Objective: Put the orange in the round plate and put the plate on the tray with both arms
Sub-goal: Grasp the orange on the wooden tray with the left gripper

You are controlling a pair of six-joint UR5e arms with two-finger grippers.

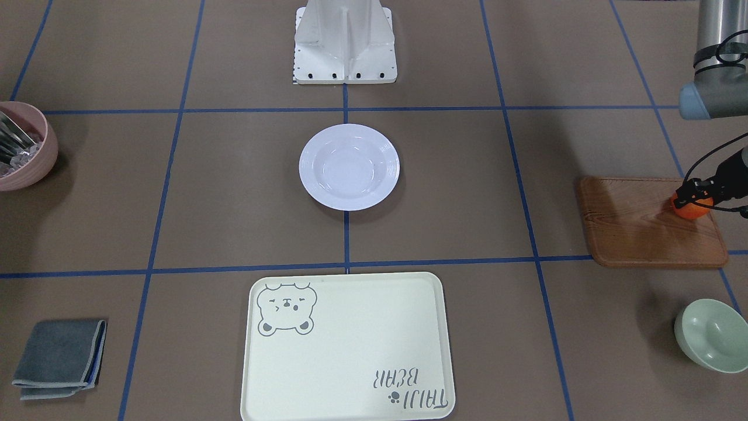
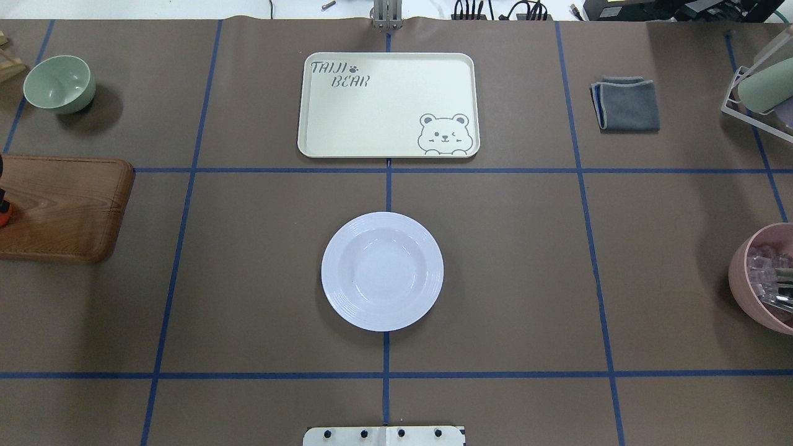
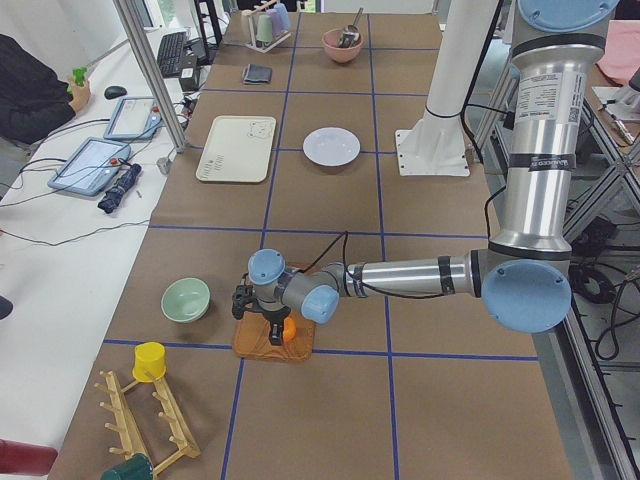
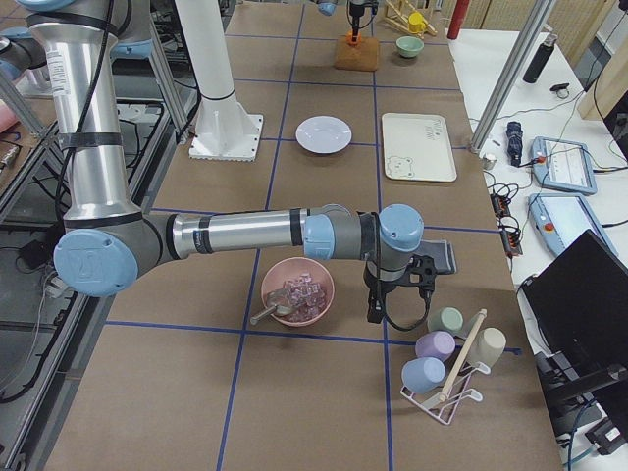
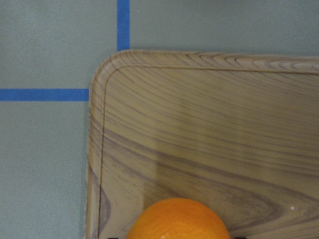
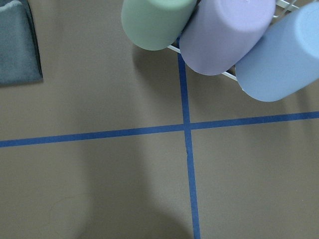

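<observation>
The orange (image 1: 693, 210) is seen on the board (image 1: 637, 228), straddled by the left tool (image 1: 691, 197); whether it is clamped cannot be told. In the overhead view only a sliver of it is shown at the left edge. The plate (image 1: 349, 166) is set mid-way on the counter (image 1: 234, 204), apart from the tray (image 1: 350, 351). The right tool (image 4: 373, 312) is shown in the right side view, open and empty.

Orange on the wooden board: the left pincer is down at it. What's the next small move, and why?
Probably shut the left pincer firmly on the orange before any lift. The pincer sits right at the orange, which seems to rest on the wooden board, and whether the grip is closed cannot be told. The round plate at mid-table is empty.
</observation>
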